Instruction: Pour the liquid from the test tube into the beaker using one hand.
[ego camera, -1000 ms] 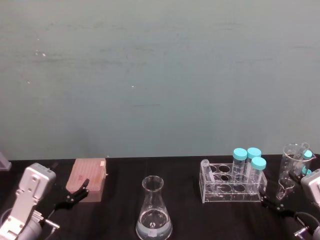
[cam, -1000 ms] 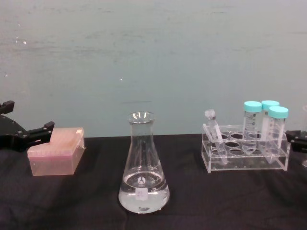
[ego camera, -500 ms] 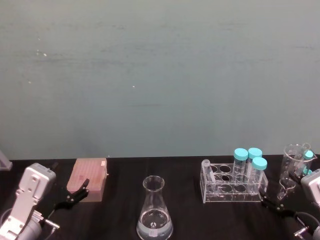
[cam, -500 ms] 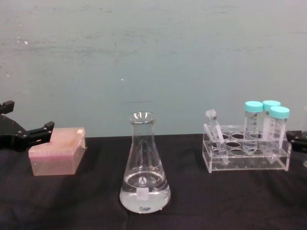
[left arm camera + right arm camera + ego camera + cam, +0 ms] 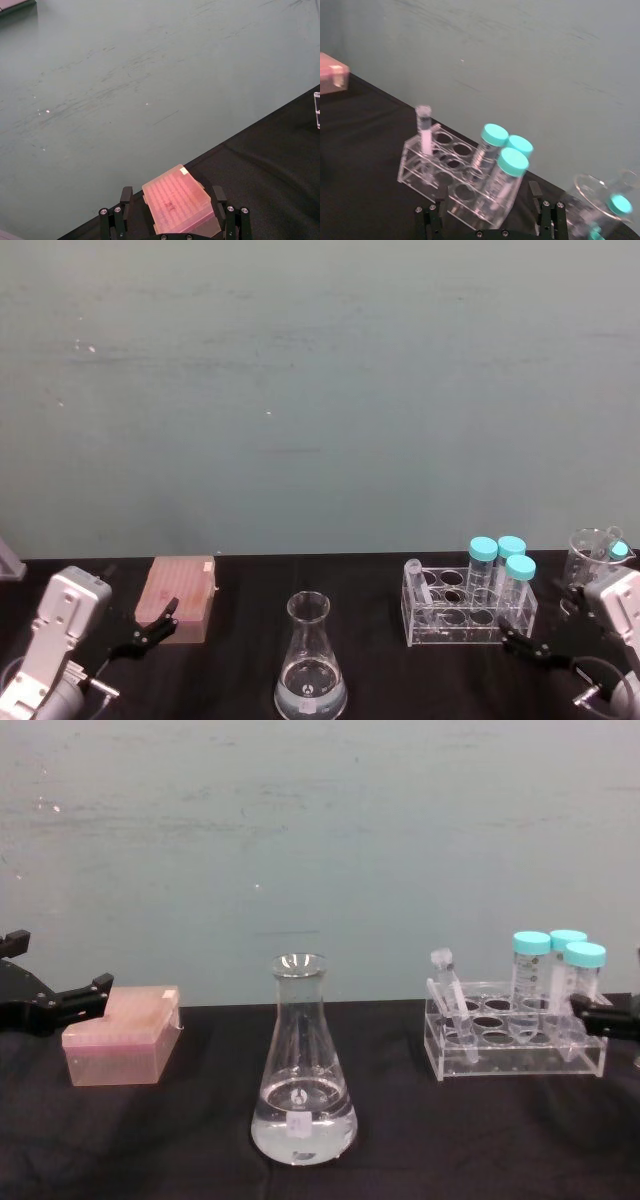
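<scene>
Soft, even light fills the scene, and no single source can be told. The teal wall (image 5: 320, 390) is lit flat, broken by a few small bright specks and faint darker streaks. The black counter (image 5: 150, 1140) swallows the light and shows almost no cast shadows. Small glints sit on the rim and neck of the conical flask (image 5: 301, 1050), and the liquid (image 5: 300, 1130) in its base glows pale against the dark cloth. The acrylic rack (image 5: 510, 1060) gleams along its edges. In the right wrist view the pink tip box (image 5: 332, 72) and the clear glass cup (image 5: 600, 200) at the sides are smeared.
</scene>
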